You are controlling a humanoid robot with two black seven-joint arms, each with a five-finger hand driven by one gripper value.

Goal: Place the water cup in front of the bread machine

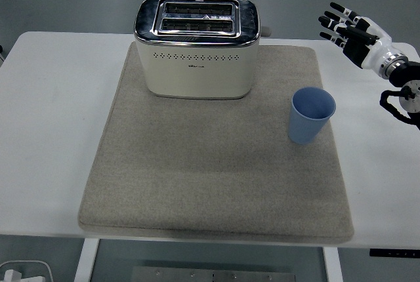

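The water cup (312, 115), a blue plastic tumbler standing upright on the grey mat (216, 183) to the right of the bread machine (197, 46) and a little nearer the table's front edge, looks light, thin-walled and smooth, so a gentle wrap around its middle seems safest. The right hand (348, 27) hovers well apart, right of the bread machine, fingers spread, holding and touching nothing.

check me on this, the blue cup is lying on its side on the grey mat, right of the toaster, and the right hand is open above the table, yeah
Not quite: the blue cup stands upright, mouth up, as the head view shows. The rest holds: it is on the grey mat, right of the toaster, and the right hand is open above the table.
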